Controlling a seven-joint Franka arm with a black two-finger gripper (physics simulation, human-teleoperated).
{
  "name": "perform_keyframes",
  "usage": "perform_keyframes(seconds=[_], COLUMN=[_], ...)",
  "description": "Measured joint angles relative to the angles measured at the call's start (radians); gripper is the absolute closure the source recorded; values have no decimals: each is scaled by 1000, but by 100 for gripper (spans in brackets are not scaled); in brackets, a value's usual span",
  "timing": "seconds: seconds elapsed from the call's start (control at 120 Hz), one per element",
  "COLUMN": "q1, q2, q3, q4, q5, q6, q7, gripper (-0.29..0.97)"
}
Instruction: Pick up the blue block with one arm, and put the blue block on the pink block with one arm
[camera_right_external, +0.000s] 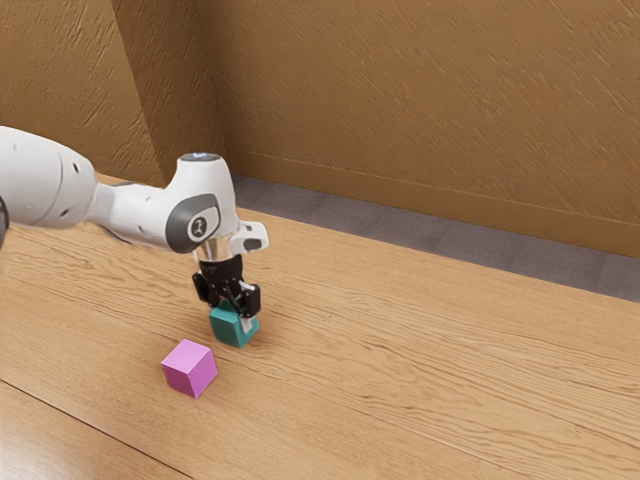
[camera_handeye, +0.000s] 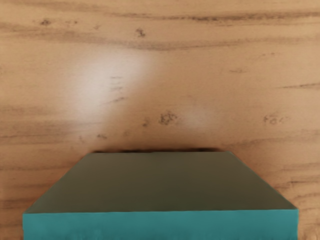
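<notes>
The black two-finger pincer (camera_right_external: 230, 302) sits low over the small blue-green cube block (camera_right_external: 236, 329), which rests on the pale wooden table (camera_right_external: 450, 370) — whether it grips the block or merely straddles it, I cannot tell. The pink cube block (camera_right_external: 189, 367) stands bare nearby — lifting and stacking, I judge, are not yet done.

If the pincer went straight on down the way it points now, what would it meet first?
The blue block, directly under the pincer and seemingly right at its tips; the table lies beneath that.
</notes>
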Motion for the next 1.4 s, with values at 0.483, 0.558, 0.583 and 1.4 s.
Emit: perform_keyframes(seconds=[0.483, 0.558, 0.583, 1.4], q1=[28, 25, 24, 24], q2=[-499, -515, -517, -454], q3=[-13, -14, -14, -15], q4=[-357, -385, -392, -415], q5=[2, 3, 3, 0], q6=[-43, -52, -54, -4], q7=[-48, -57, -60, -98], gripper=[33, 33, 34, 13])
